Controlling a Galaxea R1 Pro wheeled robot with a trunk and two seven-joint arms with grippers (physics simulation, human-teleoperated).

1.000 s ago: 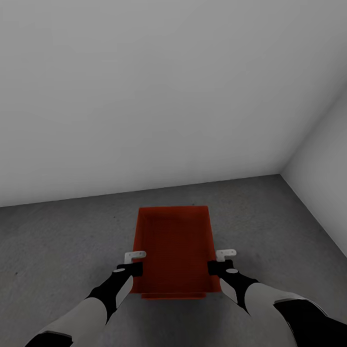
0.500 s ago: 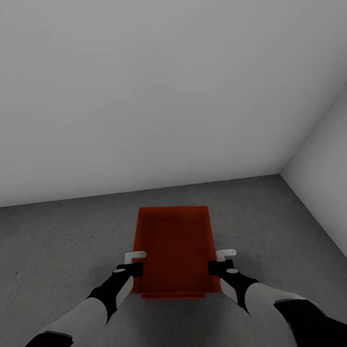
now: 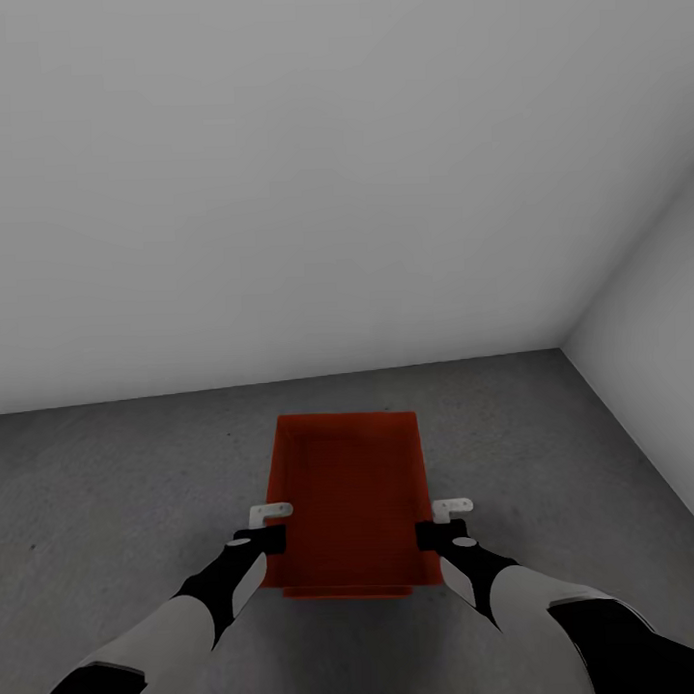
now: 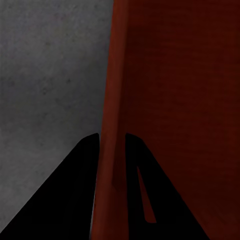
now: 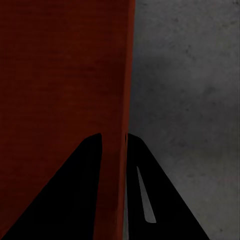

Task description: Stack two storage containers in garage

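Orange-red storage container (image 3: 350, 502): one rectangular open-topped box with straight walls, seen in the head view in front of the robot, held between both arms above the floor (image 3: 111, 475). A second orange-red edge (image 3: 346, 591) showed just under its near wall; whether that was the other container beneath it could not be told.

Left gripper (image 3: 262, 539): black fingers set over the container's left long wall near its near end. In the left wrist view the two dark fingers (image 4: 75, 190) stood one on each side of the thin red wall (image 4: 111, 165), pressed in against it, pinching it.

Right gripper (image 3: 440, 535): same arrangement on the right long wall. In the right wrist view the fingers (image 5: 75, 195) straddled the wall's edge (image 5: 114, 170), one inside the box and one outside, closed upon it.

White L-shaped parts (image 3: 270, 511): one beside each gripper, level with the container's rim.

Floor: dark grey, rough, concrete-like, mottled; showed beside the container in both wrist views and around it in the head view.

Walls (image 3: 281, 189): pale grey, plain; the far wall met a side wall in a corner at the view's right, meeting the floor just beyond the container's far end.

Arms: white and black forearms (image 3: 167, 633) entering from the lower corners, symmetrical.
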